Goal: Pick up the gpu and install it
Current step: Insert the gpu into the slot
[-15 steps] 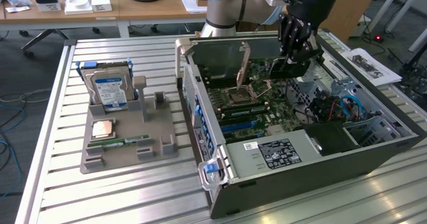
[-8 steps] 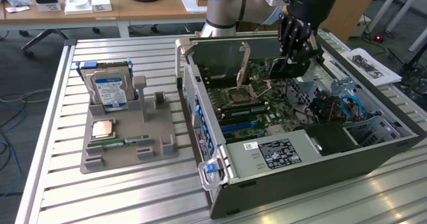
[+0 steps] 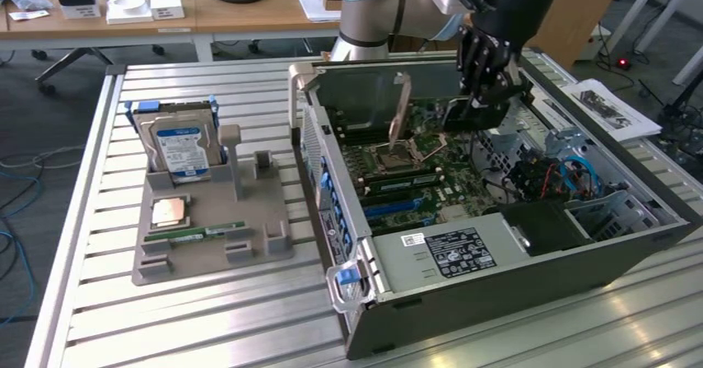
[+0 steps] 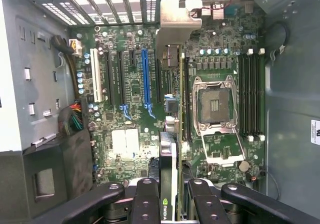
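While I watched from the remote desk, the biggest thing before me was the slatted metal table (image 3: 220, 319), with wooden desks (image 3: 220, 14) behind it carrying tape rolls and small boxes. On the table, toward the exterior view's right, lay an open computer case (image 3: 615, 253) on its side, its green motherboard (image 4: 135, 84) facing up with a long blue slot (image 4: 145, 79) and a bare processor socket (image 4: 216, 104). Close beside it, toward the exterior view's left, sat a grey holder (image 3: 209, 253); a hard drive (image 3: 181, 150) with a blue label stood upright in its back compartment, a square chip (image 3: 168, 211) lay flat in front of that, and a narrow green memory stick (image 3: 197, 234) lay nearer the front edge. The gripper (image 3: 486, 95) hung inside the case, fingers narrowed and clamped on the gpu (image 4: 166, 159), which it held on edge over the board between the blue slot and the socket; I could not tell whether the card touched any slot.
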Controlling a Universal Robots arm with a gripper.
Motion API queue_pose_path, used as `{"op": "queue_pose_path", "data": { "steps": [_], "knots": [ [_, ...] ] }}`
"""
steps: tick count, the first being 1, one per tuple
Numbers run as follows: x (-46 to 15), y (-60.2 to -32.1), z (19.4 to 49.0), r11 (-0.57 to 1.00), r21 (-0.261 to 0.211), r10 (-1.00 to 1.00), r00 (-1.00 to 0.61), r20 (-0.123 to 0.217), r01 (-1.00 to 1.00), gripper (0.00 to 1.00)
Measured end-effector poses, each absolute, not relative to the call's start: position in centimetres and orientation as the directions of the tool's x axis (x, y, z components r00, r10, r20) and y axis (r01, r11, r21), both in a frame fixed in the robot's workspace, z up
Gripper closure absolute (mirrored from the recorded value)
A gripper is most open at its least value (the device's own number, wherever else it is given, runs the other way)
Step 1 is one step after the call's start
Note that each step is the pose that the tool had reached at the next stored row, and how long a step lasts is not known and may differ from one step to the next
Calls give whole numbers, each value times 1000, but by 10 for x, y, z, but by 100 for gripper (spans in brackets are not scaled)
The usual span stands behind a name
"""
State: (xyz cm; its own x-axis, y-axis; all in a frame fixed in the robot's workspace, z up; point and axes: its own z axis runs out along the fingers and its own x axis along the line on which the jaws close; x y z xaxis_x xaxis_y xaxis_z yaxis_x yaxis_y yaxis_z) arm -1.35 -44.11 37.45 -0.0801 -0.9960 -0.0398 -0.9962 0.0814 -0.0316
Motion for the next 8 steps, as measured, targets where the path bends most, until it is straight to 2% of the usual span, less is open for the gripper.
{"op": "queue_pose_path", "data": {
  "steps": [8],
  "knots": [
    [-14,-441,361,81,-32,-996,-80,-40,-996,73]
  ]
}}
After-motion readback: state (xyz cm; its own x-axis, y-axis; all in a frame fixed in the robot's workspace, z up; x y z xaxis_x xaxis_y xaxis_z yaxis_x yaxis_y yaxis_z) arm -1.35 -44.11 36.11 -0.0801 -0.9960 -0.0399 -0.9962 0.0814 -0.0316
